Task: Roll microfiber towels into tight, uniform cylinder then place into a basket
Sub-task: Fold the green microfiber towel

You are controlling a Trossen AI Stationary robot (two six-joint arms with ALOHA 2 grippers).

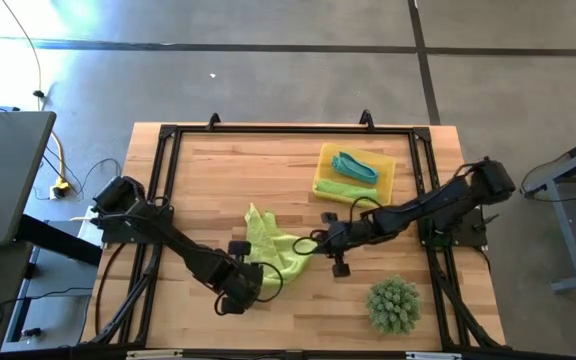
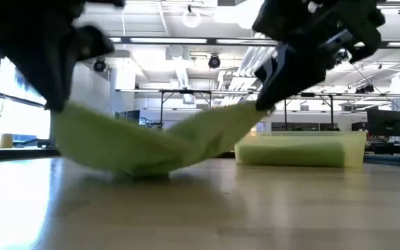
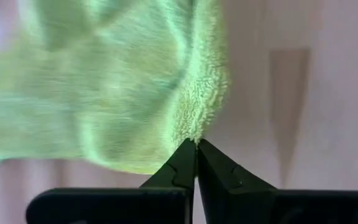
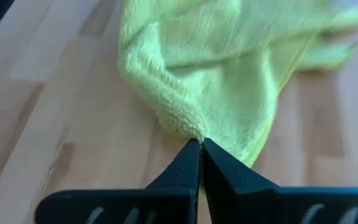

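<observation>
Jaws of the left gripper (image 1: 245,289) and right gripper (image 1: 320,240) each clench an edge of the lime-green towel (image 1: 271,243), evidently to spread it for rolling. Basket (image 1: 384,186), at two o'clock on the surface (image 1: 198,190), already contains two rolls.

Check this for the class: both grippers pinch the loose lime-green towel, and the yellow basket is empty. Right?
Not quite: the basket is not empty. The high view shows a teal roll and a lime-green roll in it. Both the left gripper and right gripper do pinch the loose towel.

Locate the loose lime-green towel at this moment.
In the high view the lime-green towel sits mid-table toward the front edge, pinched between the left end effector and right end effector, diagonally in front of the yellow basket.
</observation>
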